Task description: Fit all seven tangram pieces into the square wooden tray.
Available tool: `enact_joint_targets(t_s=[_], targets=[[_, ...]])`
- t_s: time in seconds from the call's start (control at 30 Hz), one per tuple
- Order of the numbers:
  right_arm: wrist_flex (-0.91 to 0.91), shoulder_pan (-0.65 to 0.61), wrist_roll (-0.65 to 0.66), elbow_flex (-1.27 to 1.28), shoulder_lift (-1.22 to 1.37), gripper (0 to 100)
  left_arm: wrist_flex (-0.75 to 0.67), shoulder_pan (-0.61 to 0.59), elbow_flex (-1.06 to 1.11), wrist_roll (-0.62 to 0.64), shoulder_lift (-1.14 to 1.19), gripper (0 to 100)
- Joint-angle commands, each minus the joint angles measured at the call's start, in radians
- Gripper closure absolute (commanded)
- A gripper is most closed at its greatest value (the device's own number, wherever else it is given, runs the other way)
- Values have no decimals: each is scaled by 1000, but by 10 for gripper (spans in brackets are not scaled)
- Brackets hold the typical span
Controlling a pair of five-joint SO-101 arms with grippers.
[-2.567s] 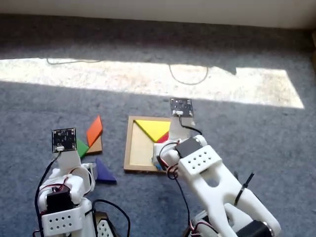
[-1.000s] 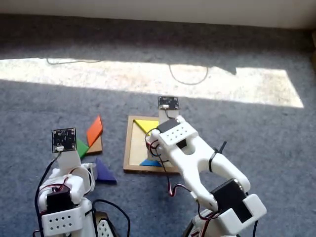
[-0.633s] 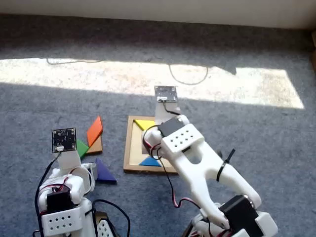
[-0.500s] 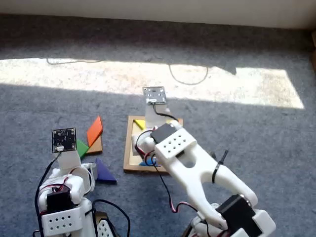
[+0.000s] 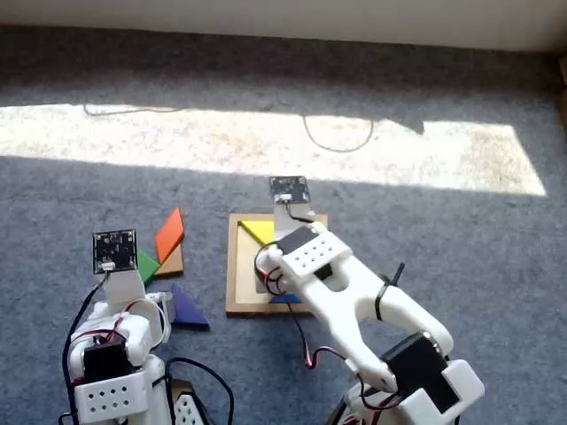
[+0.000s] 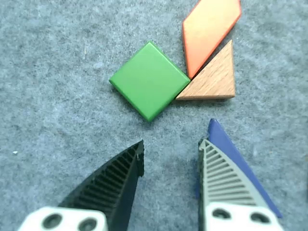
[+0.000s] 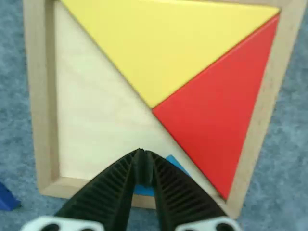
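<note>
Right wrist view: right end effector (image 7: 143, 159) pinched shut, nothing held, over blue triangle (image 7: 174, 164) at tray (image 7: 37, 96) edge nearest arms, beside red triangle (image 7: 216, 110). Seating unclear. Suggest nudging blue flush against red, tips low, slow. Left end effector (image 6: 168, 144) open over carpet.

right arm (image 5: 341, 283) overhangs tray (image 5: 232, 266); bare tray floor (beside yellow triangle (image 7: 163, 43)) reachable.

Blue piece (image 7: 175, 166) mostly hidden behind right gripper (image 7: 143, 155).
</note>
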Motion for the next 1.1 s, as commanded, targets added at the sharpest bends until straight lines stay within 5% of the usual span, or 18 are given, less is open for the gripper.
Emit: enact_joint_targets(t_s=[0.0, 0.2, 0.67, 0.93, 1.07], targets=[[108, 119, 184, 27, 1, 995, 8, -8, 19, 3, -50, 815], [183, 197, 304, -19, -93, 995, 8, -8, 19, 3, -50, 815], [282, 145, 313, 56, -653, 995, 8, -8, 19, 3, -50, 815], [206, -101, 298, 335, -608, 995, 8, -8, 19, 3, -50, 815], [56, -203, 186, 415, -578, 995, 8, -8, 19, 3, -50, 815]])
